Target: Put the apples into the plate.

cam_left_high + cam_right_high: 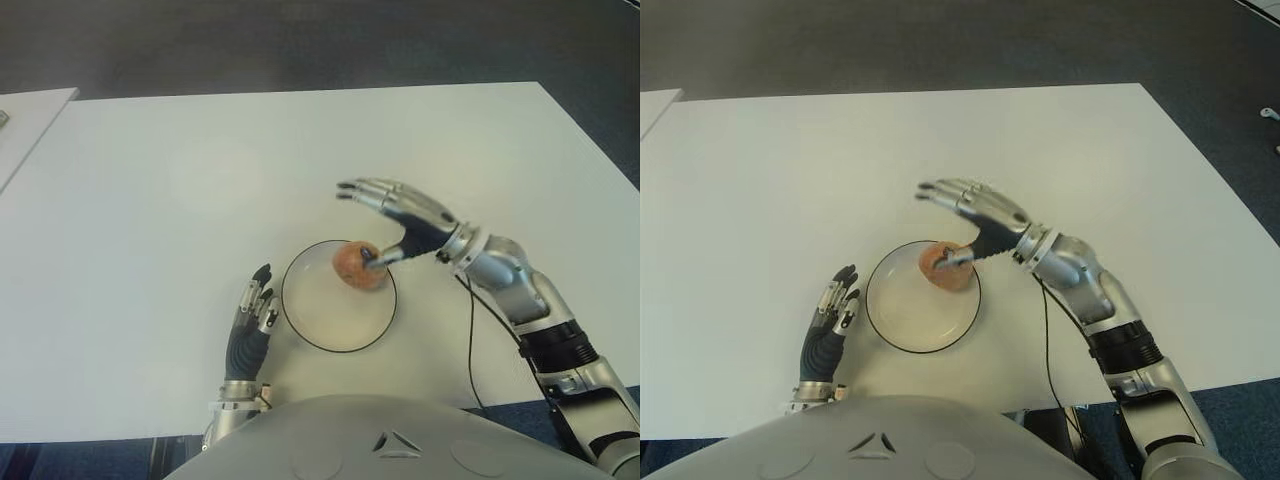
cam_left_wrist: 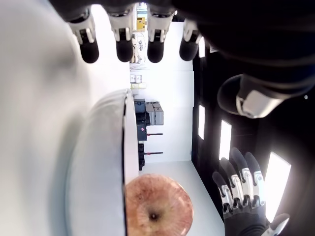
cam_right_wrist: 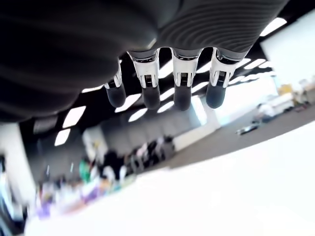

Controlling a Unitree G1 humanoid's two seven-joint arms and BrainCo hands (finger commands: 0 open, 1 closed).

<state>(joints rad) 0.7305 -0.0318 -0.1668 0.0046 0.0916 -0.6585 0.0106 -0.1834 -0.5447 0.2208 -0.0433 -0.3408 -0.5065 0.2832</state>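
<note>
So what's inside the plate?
One apple sits in the plate, near its far rim. The right hand, fingers spread, covers a bit of it. The rest is bare.

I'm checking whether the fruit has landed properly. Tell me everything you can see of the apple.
The apple is a single round fruit, reddish-orange with a mottled, slightly dull skin; the left wrist view shows a dark dimple at one end. It sits inside the plate, near the rim on the robot's right side. The right hand is open above it, fingers spread, its thumb well above the apple's top. The left hand shows beside the plate's left edge.
</note>
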